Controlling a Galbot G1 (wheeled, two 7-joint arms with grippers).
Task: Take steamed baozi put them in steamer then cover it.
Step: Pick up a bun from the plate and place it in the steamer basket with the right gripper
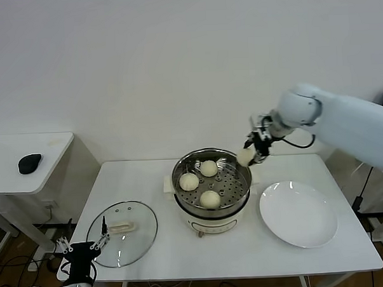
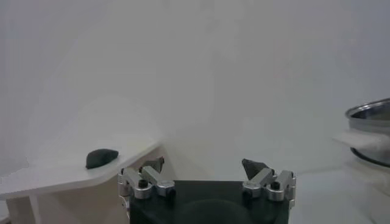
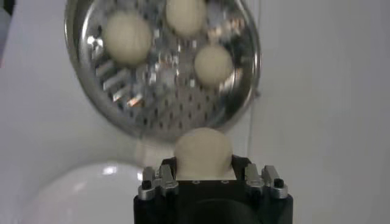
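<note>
White worktable point(image 1: 183, 252): bore all the task items; a lower side table point(image 1: 33, 157) stood apart on the robot's left with a black computer mouse point(image 1: 29, 163) on it.

Right arm point(image 1: 350, 127): reached in from the right, its forearm above the table's far right corner.

Steamer point(image 1: 213, 215): shiny steel pot on a cream-white base, at the table's centre, uncovered, perforated tray exposed.

White plate point(image 1: 299, 214): flat, bare, just beside the steamer on the robot's right.

Cover point(image 1: 122, 233): clear glass lid with a metal rim, lying flat near the table's front left, well apart from the steamer, cream handle up.

Right gripper point(image 1: 255, 150): held above the steamer's far right rim, its fingers clamped on one steamed baozi point(image 1: 245, 156). In the right wrist view the bun point(image 3: 203, 152) sat between the jaws, over the near edge of the pot.

Left gripper point(image 1: 82, 250): raised above the table's front left corner, just beside the cover, idle; in the left wrist view its fingers point(image 2: 256, 168) stood wide apart with nothing between them.

Three steamed baozi in the tray point(image 1: 210, 199): pale, round, set apart from one another on the perforated metal, one toward the front, two farther back.
</note>
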